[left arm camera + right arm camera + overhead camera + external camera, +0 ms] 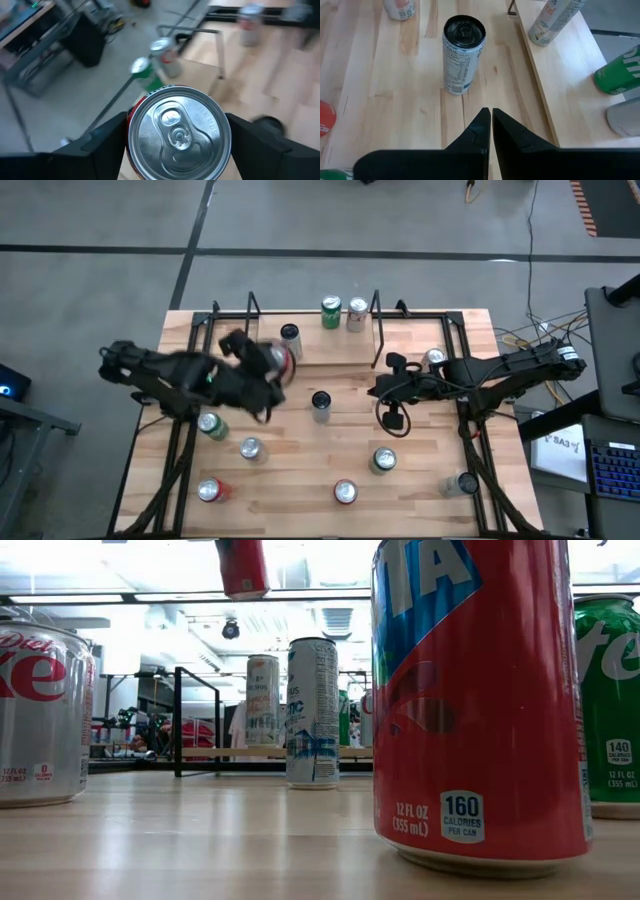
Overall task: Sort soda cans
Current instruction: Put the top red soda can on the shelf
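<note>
Fingers of our left gripper (175,145) press on both sides of a red soda can (176,132), so the can sits between them with its silver top facing the wrist camera. We carry it lifted above the table (300,480); in the low view only its red body (243,567) hangs in the air, touching nothing. We judge that it is held high so that it passes over the standing cans on its way to its group.

Beyond these fingers, near the far rail, stand a green can (142,72) and a pale can (165,57), just beside each other. We think this far strip is where sorted cans are collected, but we cannot be sure which group the red one belongs to.

Our right gripper (490,127) waits with its fingers pressed together and holding nothing. Ahead of its tips stands a tall slim can with a black top (462,55), apart from them. To one side of the tips, on the raised board (555,90), stand a white can (552,17) and a green can (620,70).

Farther from both grippers, several cans are spread on the near part of the table: a green one (212,425), a silver one (251,448), two red ones (212,491) (345,493) and another green one (384,461). These are not yet sorted, so much of the task remains.
</note>
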